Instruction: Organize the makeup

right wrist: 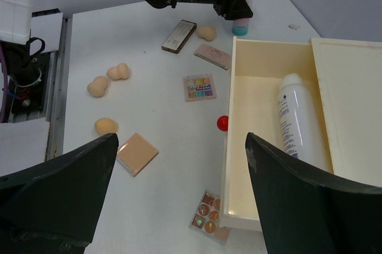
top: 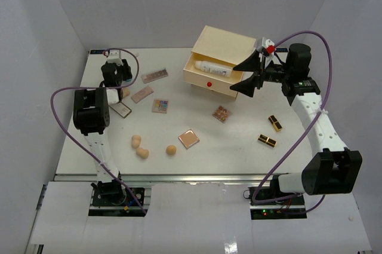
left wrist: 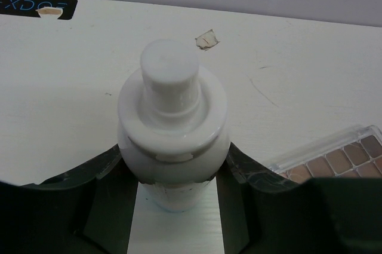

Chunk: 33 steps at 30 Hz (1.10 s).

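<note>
My left gripper [left wrist: 173, 161] is at the table's far left [top: 114, 73], its fingers closed against both sides of a small white bottle [left wrist: 173, 104] that stands upright on the table. The bottle also shows in the right wrist view [right wrist: 241, 22]. My right gripper [top: 234, 79] is open and empty, hovering over the front of the open drawer [right wrist: 262, 95]. A long white bottle [right wrist: 295, 119] lies in that drawer. Three tan sponges [top: 142, 152], a peach compact [top: 188, 138], palettes [top: 160, 106] [top: 222, 114] and two black-and-gold lipsticks [top: 274, 123] lie on the table.
The cream chest [top: 230, 42] stands at the back centre, its drawer with a red knob [top: 209, 84] pulled out toward me. Flat palettes [top: 154, 75] [top: 142, 94], a compact [top: 120, 109] and another sponge [top: 125, 92] lie near my left gripper.
</note>
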Motion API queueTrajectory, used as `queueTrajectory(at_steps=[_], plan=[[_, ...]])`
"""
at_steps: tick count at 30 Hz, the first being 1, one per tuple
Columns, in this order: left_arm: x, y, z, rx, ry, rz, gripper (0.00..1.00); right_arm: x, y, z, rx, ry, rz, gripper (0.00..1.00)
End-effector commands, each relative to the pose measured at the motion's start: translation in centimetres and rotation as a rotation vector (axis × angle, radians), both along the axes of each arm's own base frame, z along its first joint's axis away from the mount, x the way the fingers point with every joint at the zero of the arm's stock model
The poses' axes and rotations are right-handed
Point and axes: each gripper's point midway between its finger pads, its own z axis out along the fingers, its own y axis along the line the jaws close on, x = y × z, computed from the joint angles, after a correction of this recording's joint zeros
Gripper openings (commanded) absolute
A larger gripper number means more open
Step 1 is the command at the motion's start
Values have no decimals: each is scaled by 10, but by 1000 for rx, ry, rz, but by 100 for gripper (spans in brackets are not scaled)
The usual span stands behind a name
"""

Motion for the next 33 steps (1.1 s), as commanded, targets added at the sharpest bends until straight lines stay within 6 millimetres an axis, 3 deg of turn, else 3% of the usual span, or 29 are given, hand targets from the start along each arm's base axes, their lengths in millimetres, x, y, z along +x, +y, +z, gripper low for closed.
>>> queueTrajectory(at_steps=[1,4,7,9,12,15,16,20,21,23,26,28,33], plan=[[-2,-6,39,-14,-52,-34,0,-4,-3,6,9,-32,11,94],[-6,-15,88,-1,-123,-88,0,-6,-3,7,9,-37,11,94],[-16,-44,128,8,-178,-267,0,-7,-4,10,9,-47,8,94],[-27,-66,169,-1,-223,-388,2,-8,-6,11,9,-54,0,94],[-40,-86,212,4,-235,-471,0,-9,-8,11,8,-59,-9,94],[-57,-111,252,138,-293,-534,0,-7,-12,11,7,-58,-25,94],[-69,-131,263,174,-310,-568,0,-7,-13,11,6,-60,-33,94],[-100,-183,285,455,-373,-635,0,-3,-17,15,0,-73,-70,94],[-112,-212,288,509,-399,-679,0,-2,-19,17,-1,-78,-83,94],[-133,-243,300,642,-451,-702,0,2,-26,21,-7,-90,-129,94],[-155,-288,305,847,-504,-717,0,7,-34,29,-14,-115,-197,93],[-169,-319,307,980,-532,-713,1,14,-49,35,-18,-127,-275,93],[-181,-376,275,1224,-509,-729,1,19,-70,42,-4,-130,-355,93]])
